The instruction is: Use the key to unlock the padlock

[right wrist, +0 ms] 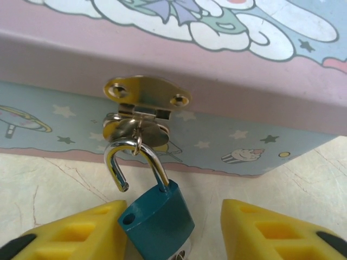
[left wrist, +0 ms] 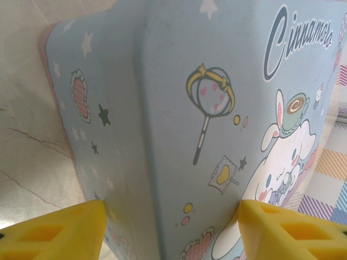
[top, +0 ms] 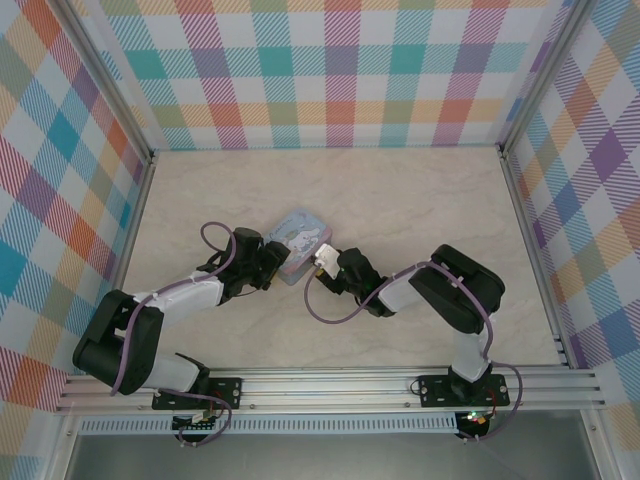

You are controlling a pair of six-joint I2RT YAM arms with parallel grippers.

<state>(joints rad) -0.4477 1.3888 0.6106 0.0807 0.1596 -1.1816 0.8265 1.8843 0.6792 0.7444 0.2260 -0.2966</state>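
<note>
Seen from above, the pale marbled tabletop is boxed in by plaid walls at the top, left and right of the frame. A metal rail runs along the bottom edge. The tin sits near the middle, so wide bare stone lies above it and to the upper right. The two arms crowd the lower middle, meeting the tin from lower left and lower right.

The left claw is closed on the tin. In its wrist view the yellow fingers lie against the tin at lower left and lower right, with a rounded corner of the tin running up between them.

The teal-bodied padlock hangs from the metal hasp on the tin's front wall, at the centre of the right wrist view and just above the tabletop. Its shackle is open: the left leg ends free beside the body and the right leg sits in it. The right claw is parted around the padlock body. Its left finger is against the body, while its right finger stands apart with stone showing in the gap.

The lid carries the dark script "Cinnamoro", cut off by the upper right edge of the left wrist view.
</note>
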